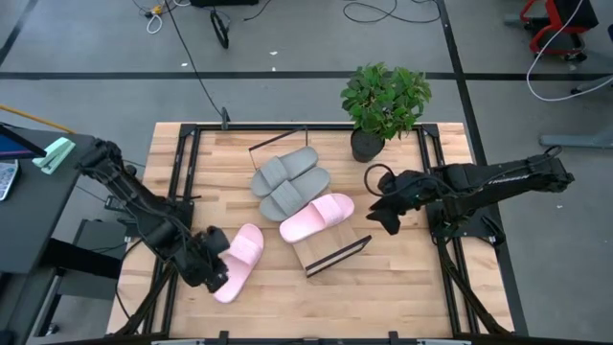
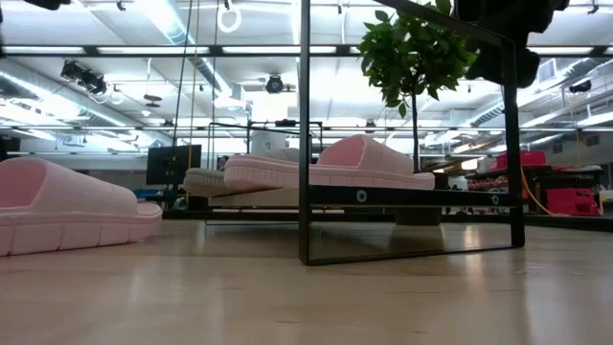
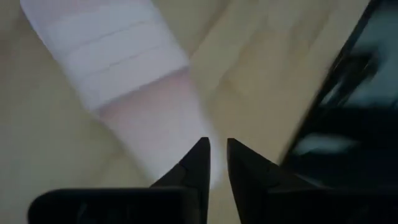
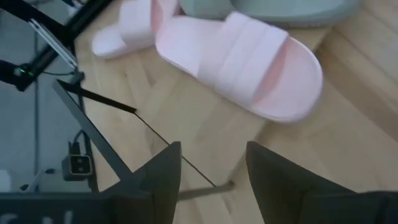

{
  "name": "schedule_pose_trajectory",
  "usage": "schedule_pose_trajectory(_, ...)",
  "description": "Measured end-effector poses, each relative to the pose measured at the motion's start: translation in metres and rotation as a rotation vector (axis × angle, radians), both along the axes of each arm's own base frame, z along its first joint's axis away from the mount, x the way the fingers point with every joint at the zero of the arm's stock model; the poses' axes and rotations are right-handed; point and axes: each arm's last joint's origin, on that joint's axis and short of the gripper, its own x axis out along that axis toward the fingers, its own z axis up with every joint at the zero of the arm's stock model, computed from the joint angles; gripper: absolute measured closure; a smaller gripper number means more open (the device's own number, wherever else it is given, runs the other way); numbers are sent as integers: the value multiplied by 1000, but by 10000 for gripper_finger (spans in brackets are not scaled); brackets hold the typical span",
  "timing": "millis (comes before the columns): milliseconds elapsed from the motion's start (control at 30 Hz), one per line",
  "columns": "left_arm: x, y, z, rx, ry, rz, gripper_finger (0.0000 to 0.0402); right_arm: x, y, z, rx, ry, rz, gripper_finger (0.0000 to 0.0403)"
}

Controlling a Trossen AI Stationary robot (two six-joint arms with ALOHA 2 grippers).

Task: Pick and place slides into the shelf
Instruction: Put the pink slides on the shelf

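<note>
High view shows the light-wood shelf board with thin black end frames lying slantwise on the slatted wooden surface, carrying two grey slide sandals and one pale pink sandal. The second pale pink slide sandal lies off the shelf, to its left, with the left pincer at its heel. Only the left wrist view shows that pincer's fingertips nearly together, not gripping, over the sandal's edge. Right wrist view shows the right pincer spread open beside the shelf, near the potted green plant.
</note>
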Motion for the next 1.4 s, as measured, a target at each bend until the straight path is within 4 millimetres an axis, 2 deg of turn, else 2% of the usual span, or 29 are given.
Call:
schedule_pose_trajectory(167,-5,8,-16,330,97,-295,311,5,1,6,45,-82,-29,218)
schedule_pose_trajectory(400,3,7,-29,653,91,-525,265,11,2,14,188,-160,-83,218)
schedule_pose_trajectory(667,11,-3,-46,737,127,-623,203,13,2,18,238,-194,-117,218)
schedule_pose_trajectory(833,18,-9,-53,729,102,-629,164,13,2,18,234,-204,-138,218)
schedule_pose_trajectory(1000,25,-16,-67,757,117,-663,139,13,2,18,230,-205,-143,218)
schedule_pose_trajectory(1200,31,-20,-93,859,227,-673,147,13,2,18,231,-205,-143,218)
schedule_pose_trajectory(1300,31,-20,-99,906,252,-668,170,13,2,18,248,-202,-156,218)
schedule_pose_trajectory(1400,30,-17,-99,942,263,-670,212,13,2,18,262,-199,-166,218)
